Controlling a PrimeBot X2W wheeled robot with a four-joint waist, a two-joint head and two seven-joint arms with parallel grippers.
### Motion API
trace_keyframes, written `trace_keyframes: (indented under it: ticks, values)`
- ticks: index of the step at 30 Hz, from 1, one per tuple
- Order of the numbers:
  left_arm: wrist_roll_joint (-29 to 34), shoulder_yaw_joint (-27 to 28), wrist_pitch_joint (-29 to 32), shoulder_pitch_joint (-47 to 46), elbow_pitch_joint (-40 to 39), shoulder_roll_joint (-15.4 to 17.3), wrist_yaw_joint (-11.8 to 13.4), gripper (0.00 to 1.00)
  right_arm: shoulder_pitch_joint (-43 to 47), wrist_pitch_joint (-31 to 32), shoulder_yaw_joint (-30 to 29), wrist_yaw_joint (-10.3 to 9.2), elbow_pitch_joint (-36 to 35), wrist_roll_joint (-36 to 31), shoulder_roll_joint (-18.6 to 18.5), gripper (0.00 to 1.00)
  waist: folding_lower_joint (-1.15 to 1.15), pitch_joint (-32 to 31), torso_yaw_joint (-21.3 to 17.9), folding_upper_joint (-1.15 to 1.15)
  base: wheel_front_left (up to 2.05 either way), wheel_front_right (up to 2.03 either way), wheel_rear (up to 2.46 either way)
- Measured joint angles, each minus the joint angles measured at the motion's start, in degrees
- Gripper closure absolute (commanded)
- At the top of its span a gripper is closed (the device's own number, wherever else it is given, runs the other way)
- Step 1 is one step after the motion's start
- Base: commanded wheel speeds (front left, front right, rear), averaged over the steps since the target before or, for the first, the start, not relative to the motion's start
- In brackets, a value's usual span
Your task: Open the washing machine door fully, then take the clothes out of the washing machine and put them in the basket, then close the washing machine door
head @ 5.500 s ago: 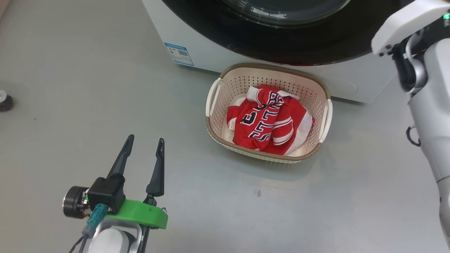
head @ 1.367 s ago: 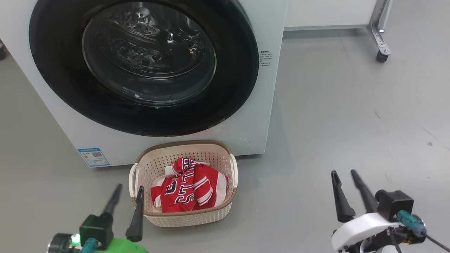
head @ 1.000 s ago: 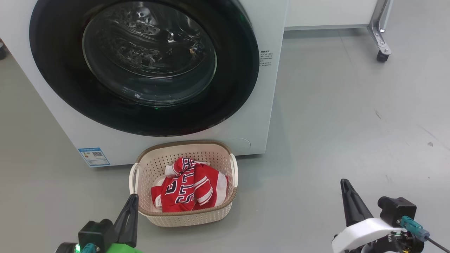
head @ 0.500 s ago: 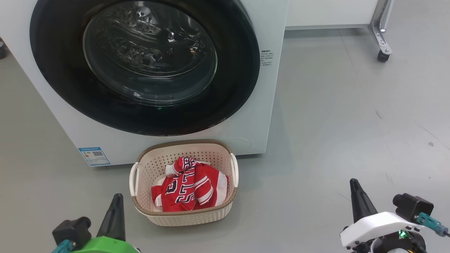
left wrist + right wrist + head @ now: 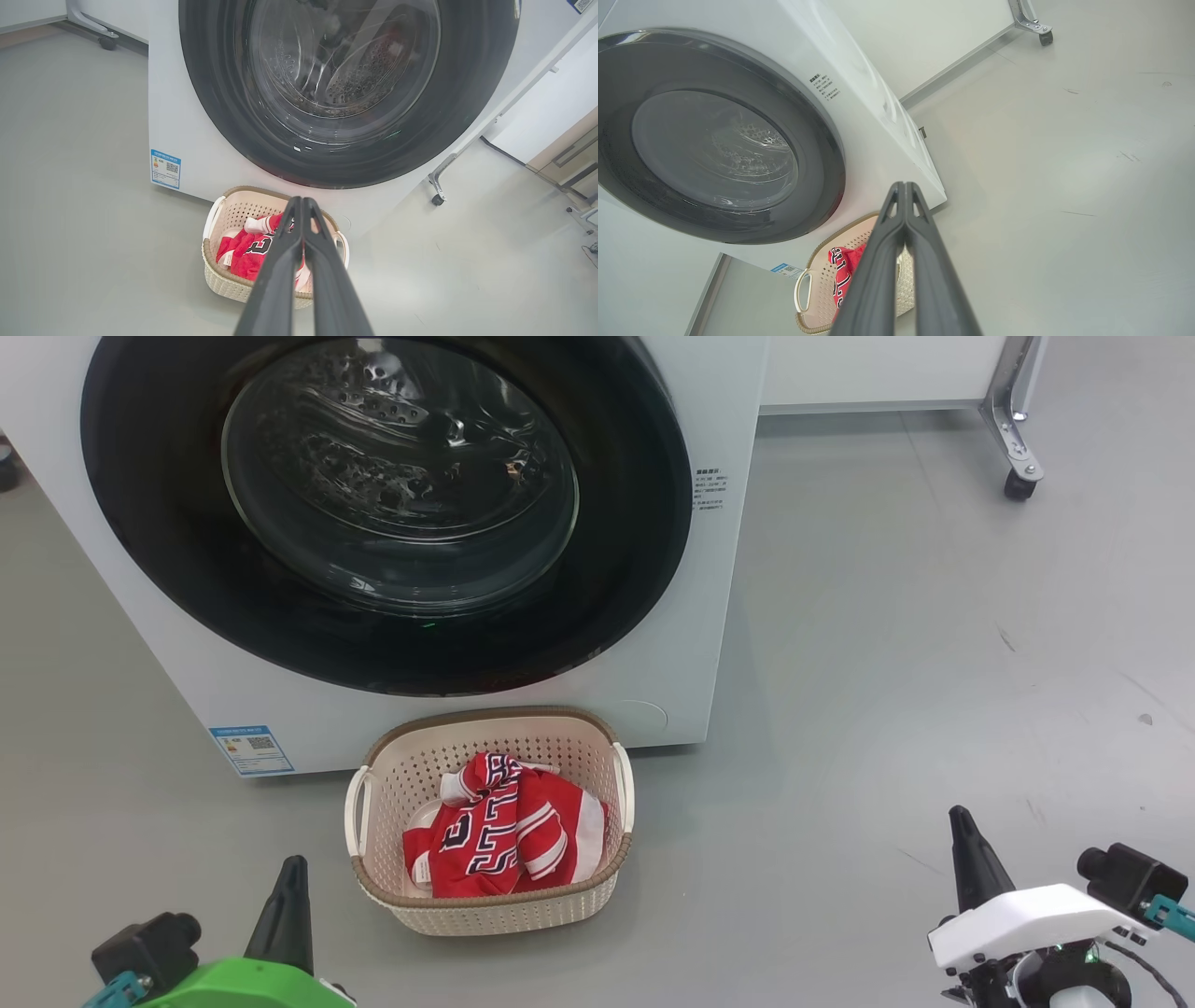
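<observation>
Resting at seven o'clock in the head view, the left gripper has its two long dark fingers pressed together into one tapering spike, with nothing between them. At about nine o'clock a small blue label sits low on the smooth white front of the washing machine. The washing machine door fills the view from ten to twelve o'clock and lies shut, flush against the machine. It is a wide glossy black ring around a bulging clear glass bowl, through which the shiny perforated steel drum shows.

Just below the door, near six o'clock and touching the machine's base or very nearly so, the basket stands on the matte grey floor. It is a rounded rectangle of cream perforated plastic with a brown woven-look rim and two white side handles. The clothes lie crumpled inside it — soft red fabric with white stripes and dark navy-and-white block letters.

At five o'clock the right gripper is likewise closed on nothing, its fingers touching along their length. At one o'clock stands a metal leg on a small black caster.
</observation>
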Motion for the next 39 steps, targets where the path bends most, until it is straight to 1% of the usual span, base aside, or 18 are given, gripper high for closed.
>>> trace_keyframes:
  ticks: [4, 6, 12, 24, 31, 39]
  values:
    - [-3.2, 0.6, 0.5, -0.2, 0.5, 0.0, -0.4, 1.0, -0.4, 0.6, -1.0, 0.03, 0.3, 2.6, 0.2, 1.0, 0.0, 0.0, 0.0, 0.0, 0.0, 0.0, 0.0]
    - [-4.4, 1.0, 0.9, -0.3, 0.8, 0.0, -0.7, 1.0, -0.5, 0.8, -1.4, 0.52, 0.6, 3.9, 0.3, 1.0, 0.0, 0.0, 0.1, 0.0, 0.0, 0.0, 0.0]
    - [-10.0, 2.1, 1.8, -1.2, 1.4, 0.0, -1.4, 1.0, -1.2, 1.8, -3.0, 1.08, 1.1, 8.4, 0.5, 1.0, 0.0, 0.0, 0.1, 0.0, 0.0, 0.0, 0.0]
    - [-17.9, 3.9, 3.0, -2.2, 2.9, -0.2, -2.5, 1.0, -2.3, 3.3, -5.5, 2.05, 2.2, 15.4, 1.1, 1.0, 0.0, 0.0, 0.2, 0.0, 0.0, 0.0, 0.0]
    - [-22.9, 5.1, 3.9, -3.0, 3.7, -0.4, -3.7, 1.0, -2.8, 4.3, -7.1, 3.0, 2.9, 19.9, 1.4, 1.0, 0.0, 0.1, 0.3, 0.0, 0.0, 0.0, 0.0]
    - [-28.8, 6.3, 4.9, -3.8, 4.8, -0.6, -4.8, 1.0, -3.6, 5.1, -8.9, 3.55, 3.7, 24.9, 1.9, 1.0, 0.0, 0.1, 0.3, 0.01, 0.0, 0.0, 0.0]
